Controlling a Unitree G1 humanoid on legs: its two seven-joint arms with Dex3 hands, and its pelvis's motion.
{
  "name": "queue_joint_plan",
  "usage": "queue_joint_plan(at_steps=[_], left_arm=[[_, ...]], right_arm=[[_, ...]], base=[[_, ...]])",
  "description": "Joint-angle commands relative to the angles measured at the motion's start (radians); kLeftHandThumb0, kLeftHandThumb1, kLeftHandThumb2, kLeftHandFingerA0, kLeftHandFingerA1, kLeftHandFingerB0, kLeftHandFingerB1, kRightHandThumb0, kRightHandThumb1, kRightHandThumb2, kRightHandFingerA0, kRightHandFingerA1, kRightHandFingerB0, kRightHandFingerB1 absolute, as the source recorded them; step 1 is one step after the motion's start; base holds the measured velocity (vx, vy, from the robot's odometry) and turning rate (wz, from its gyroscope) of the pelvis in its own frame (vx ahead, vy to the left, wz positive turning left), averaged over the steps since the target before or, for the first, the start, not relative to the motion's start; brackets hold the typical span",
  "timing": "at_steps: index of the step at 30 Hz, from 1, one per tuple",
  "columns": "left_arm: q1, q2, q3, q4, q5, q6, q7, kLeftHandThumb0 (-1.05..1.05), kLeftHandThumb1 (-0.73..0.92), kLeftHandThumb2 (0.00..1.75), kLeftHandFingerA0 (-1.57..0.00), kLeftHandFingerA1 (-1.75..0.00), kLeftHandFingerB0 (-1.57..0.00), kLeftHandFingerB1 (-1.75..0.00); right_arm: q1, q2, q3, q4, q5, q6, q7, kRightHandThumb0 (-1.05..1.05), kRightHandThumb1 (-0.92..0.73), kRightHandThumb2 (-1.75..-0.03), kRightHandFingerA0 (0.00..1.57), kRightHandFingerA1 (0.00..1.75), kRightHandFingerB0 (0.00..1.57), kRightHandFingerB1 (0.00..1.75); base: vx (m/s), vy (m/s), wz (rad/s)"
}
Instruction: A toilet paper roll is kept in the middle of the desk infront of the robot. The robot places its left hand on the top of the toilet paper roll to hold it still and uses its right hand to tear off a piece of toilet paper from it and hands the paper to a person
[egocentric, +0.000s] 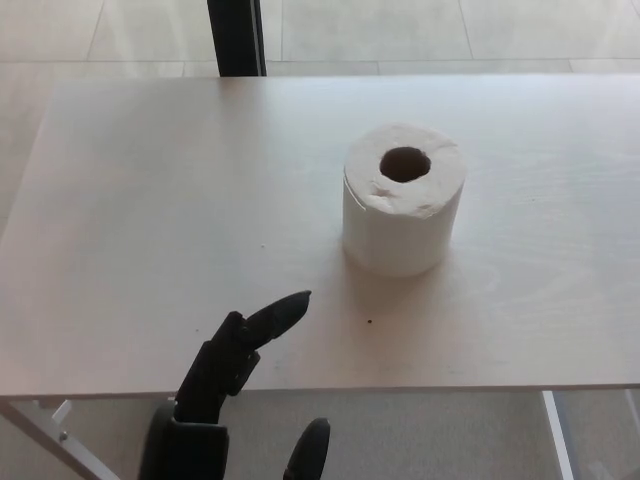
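Head view shows the left hand (225, 390), fingers spread and empty, low at the worktop (150, 200) edge, clear of the toilet paper roll (403, 212).

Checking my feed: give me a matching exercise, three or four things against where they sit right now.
Things:
1. toilet paper roll
2. left hand
3. dark post
4. desk

Places:
A. behind the far edge of the desk, on the floor
B. upright on the desk, right of centre
C. at the near edge, fingers apart, touching nothing
D. spanning the picture under the roll

Pairs: 1-B, 2-C, 3-A, 4-D
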Motion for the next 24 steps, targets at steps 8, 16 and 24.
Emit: queue_joint_plan(at_steps=[8,16,24], left_arm=[[0.319,0.053,0.575,-0.103,-0.369,-0.185,-0.060,-0.13,0.45,1.08,-0.12,-0.56,-0.20,-0.55],[0.269,0.189,0.994,0.573,-0.441,-0.334,-0.050,-0.04,0.60,0.73,-0.21,-0.56,-0.34,-0.43],[-0.083,0.314,1.182,1.569,-0.649,-0.304,-0.150,-0.12,0.46,0.93,-0.17,-0.56,-0.27,-0.55]], right_arm=[[0.856,0.618,-0.865,-0.076,0.500,-0.656,-0.226,-0.48,-0.68,-0.60,0.34,0.64,0.46,0.43],[0.695,0.512,-0.951,0.614,0.634,-0.654,-0.272,-0.38,-0.61,-0.56,0.28,1.06,0.40,0.68],[0.688,0.523,-1.063,0.374,0.749,-0.002,-0.043,-0.36,-0.65,-0.60,0.56,1.46,0.42,0.71]], base=[[0.00,0.000,0.00],[0.00,0.000,0.00],[0.00,0.000,0.00]])
